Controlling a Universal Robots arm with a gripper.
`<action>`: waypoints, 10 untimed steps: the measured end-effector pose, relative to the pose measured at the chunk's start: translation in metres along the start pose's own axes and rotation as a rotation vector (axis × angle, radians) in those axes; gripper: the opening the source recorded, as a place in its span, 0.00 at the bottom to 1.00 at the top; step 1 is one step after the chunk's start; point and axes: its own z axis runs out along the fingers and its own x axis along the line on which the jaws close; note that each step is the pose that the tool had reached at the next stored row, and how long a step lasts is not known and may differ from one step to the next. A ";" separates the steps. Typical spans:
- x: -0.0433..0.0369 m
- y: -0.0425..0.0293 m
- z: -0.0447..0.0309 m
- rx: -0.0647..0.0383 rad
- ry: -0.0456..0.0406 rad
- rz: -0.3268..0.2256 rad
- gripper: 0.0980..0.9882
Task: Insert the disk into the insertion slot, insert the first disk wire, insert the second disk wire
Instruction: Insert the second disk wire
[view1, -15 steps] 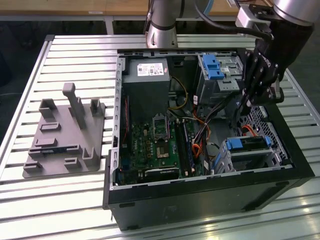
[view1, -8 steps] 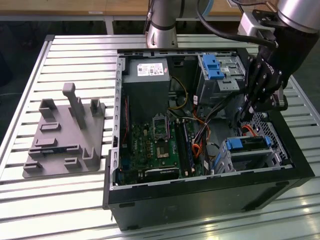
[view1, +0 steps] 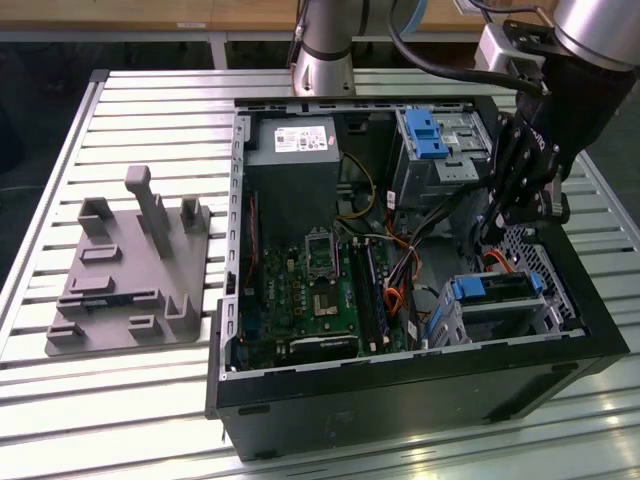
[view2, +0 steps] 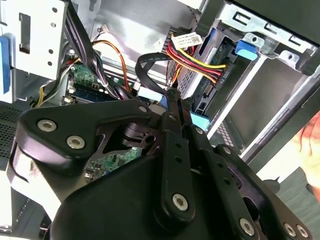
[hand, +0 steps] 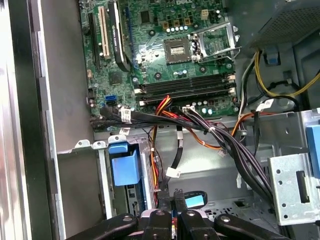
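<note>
Second wrist view showed the black gripper (view2: 172, 100) clenched beside the blue-framed silver disk (view2: 205, 95) inside the sheet-metal insertion slot (view2: 280, 70).

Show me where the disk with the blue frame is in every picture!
Exterior view: the disk sits in the insertion slot, at the exterior view's right.
Second wrist view: the disk's blue tab, past the red-yellow wires.
First wrist view: the disk's blue frame, beside the case wall.
Shared landmark: the green motherboard.
</note>
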 end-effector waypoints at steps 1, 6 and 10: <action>0.0000 0.0000 0.0000 0.000 0.0000 0.000 0.06; 0.0000 0.0000 0.0000 0.000 0.0000 0.000 0.06; 0.0018 -0.0003 0.0007 0.000 -0.0001 0.000 0.06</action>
